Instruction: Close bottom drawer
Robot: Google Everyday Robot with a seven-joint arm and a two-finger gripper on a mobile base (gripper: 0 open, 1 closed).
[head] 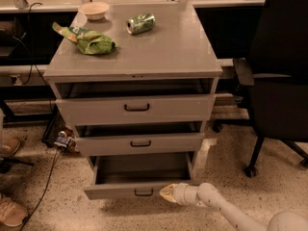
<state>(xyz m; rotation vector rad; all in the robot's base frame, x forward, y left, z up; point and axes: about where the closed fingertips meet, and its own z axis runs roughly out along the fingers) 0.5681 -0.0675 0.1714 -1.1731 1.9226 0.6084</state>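
At nine o'clock from the cabinet, a tan shoe (pixel 10 146) rests on the speckled floor, with another shoe (pixel 11 211) toward seven o'clock. A black cable (pixel 45 186) runs across the floor between them and the cabinet.

On the grey cabinet top (pixel 168 52), a green snack bag (pixel 90 41) lies toward ten o'clock. A shallow bowl (pixel 95 9) stands at about eleven, and a green can (pixel 141 23) lies on its side near twelve.

Below the top, the top drawer (pixel 96 110) and the middle drawer (pixel 106 145) each stand slightly out. The bottom drawer (pixel 110 192) sits lowest and is pulled out farther than the other two, its inside open to view. Its small black loop handle (pixel 143 192) is at the middle of the front panel.

My gripper (pixel 167 193) is down near the floor, at three o'clock from that handle. Its tip is up against the right part of the drawer's front. The gripper is clenched. My white arm (pixel 221 208) reaches in from the five o'clock corner.

A black office chair (pixel 276 76) stands at three o'clock from the cabinet.
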